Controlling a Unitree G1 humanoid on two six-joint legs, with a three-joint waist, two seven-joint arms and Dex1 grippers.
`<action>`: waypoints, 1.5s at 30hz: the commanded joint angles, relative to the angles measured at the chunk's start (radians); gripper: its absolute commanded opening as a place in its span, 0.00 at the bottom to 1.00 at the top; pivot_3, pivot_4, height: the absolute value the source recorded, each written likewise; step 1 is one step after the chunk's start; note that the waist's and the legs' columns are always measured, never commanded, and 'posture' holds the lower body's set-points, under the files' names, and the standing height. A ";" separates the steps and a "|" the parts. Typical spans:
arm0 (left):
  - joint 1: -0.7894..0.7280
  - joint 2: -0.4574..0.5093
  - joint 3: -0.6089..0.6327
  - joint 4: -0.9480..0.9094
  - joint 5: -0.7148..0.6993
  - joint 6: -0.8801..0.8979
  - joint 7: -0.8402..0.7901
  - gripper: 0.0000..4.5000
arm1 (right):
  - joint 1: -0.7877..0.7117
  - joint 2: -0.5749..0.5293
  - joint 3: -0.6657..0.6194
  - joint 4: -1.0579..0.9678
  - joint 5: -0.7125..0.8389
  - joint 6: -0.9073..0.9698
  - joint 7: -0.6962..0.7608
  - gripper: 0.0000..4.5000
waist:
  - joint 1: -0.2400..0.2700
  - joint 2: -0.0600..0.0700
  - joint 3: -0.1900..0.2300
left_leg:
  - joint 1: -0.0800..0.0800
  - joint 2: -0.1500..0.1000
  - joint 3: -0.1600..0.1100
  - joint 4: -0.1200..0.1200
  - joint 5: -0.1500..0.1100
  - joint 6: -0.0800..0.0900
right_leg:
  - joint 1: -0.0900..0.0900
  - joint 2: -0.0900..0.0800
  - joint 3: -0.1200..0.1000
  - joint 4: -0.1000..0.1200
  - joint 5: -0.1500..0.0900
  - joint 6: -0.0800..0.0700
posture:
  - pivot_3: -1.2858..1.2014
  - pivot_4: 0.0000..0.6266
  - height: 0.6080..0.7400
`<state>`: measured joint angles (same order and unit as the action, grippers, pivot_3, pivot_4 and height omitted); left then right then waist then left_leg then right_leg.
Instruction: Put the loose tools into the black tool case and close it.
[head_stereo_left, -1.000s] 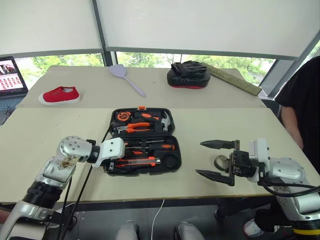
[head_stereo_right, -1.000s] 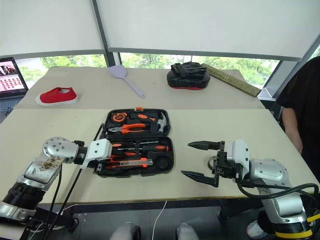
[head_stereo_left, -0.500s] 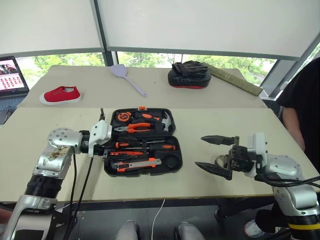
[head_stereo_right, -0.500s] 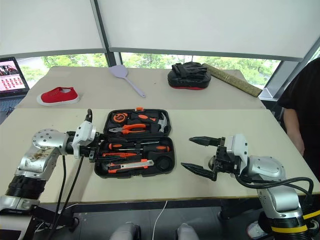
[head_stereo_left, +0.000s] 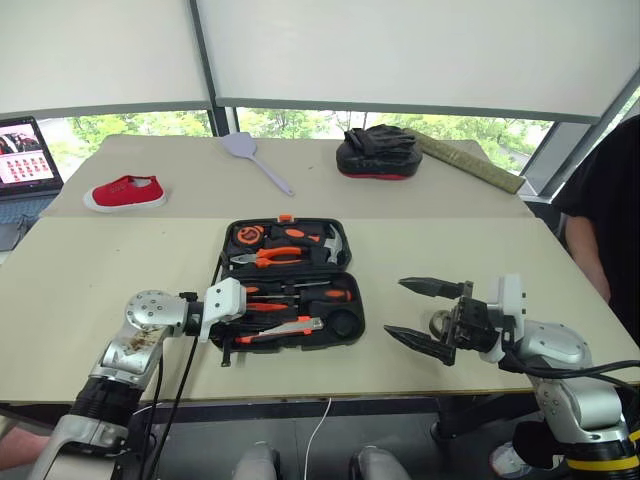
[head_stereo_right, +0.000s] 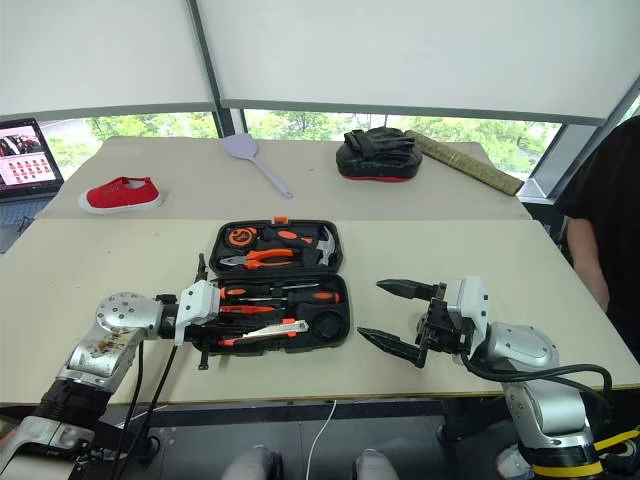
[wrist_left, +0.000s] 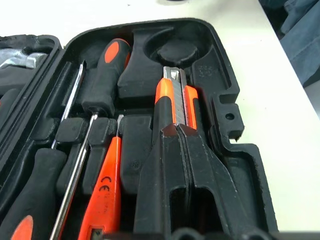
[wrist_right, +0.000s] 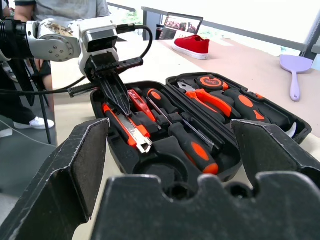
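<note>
Case: the black plastic clamshell tool case (head_stereo_left: 290, 285) lies open on the beige table (head_stereo_left: 100, 270), lid half away from me with its small orange latch at the far edge; tray half nearest me.
Left claw: my left claw (wrist_left: 182, 132) is pressed together, tips resting on the rear end of the orange-and-black utility knife (wrist_left: 174, 102); I cannot tell whether anything is pinched between the tips.
Knife: it lies tilted across its slot in the near tray, metal tip (head_stereo_left: 315, 322) raised toward the right end of the case.
Screwdrivers: two orange-and-black-handled screwdrivers (head_stereo_left: 300, 293) lie side by side in the tray, just beyond the knife; the small all-orange tester screwdriver (wrist_left: 105, 192) sits beside the knife.
Tape slot: a round recess (head_stereo_left: 343, 322) at the tray's right end; it is empty.
Lid tools: orange-handled pliers (head_stereo_left: 270, 257), a steel hammer (head_stereo_left: 330, 243) and a round tape measure (head_stereo_left: 245, 234) sit in the lid.
Right claw: my right claw (head_stereo_left: 425, 313) is spread wide, hovering just above the table to the right of the case, apart from it, holding nothing.
Far table: a red shoe (head_stereo_left: 125, 192), a lilac spatula (head_stereo_left: 253, 157), a black-and-red padded mitt (head_stereo_left: 377, 152).
</note>
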<state>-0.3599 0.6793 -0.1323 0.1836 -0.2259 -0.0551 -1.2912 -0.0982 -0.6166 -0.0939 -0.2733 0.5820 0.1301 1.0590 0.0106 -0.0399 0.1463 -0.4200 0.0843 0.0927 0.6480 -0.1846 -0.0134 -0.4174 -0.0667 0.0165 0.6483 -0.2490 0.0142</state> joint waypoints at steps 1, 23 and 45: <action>0.068 0.050 -0.063 0.056 0.106 0.050 0.016 0.00 | 0.005 -0.003 -0.027 -0.030 0.005 -0.010 -0.009 1.00 | -0.004 0.002 -0.003 | 0.000 0.000 0.000 0.000 0.000 0.000 | 0.000 0.001 0.001 0.000 0.000 0.000 | 0.52 0.24 1.00; 0.291 0.037 0.326 -0.185 -0.387 0.064 -0.127 0.78 | 0.404 -0.091 -0.433 0.086 -0.102 -0.147 -0.041 1.00 | -0.008 0.011 -0.009 | 0.010 0.000 -0.004 -0.005 -0.007 0.001 | 0.010 0.004 0.004 -0.004 -0.006 -0.002 | 0.52 0.24 1.00; 0.353 -0.010 0.312 -0.358 -0.449 0.097 -0.113 0.99 | 0.085 -0.379 0.034 -0.086 -0.232 0.479 -0.157 1.00 | -0.009 0.009 -0.007 | 0.007 -0.002 -0.005 -0.005 -0.011 0.001 | 0.005 0.006 0.011 -0.007 -0.013 0.001 | 0.52 0.24 1.00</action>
<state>0.0031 0.6673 0.1792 -0.1440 -0.6713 0.0386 -1.4119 0.0160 -0.9817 -0.0903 -0.3749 0.3840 0.5826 0.9107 0.0014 -0.0312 0.1396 -0.4158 0.0817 0.0882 0.6426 -0.1960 -0.0119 -0.4152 -0.0607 0.0292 0.6418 -0.2587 0.0141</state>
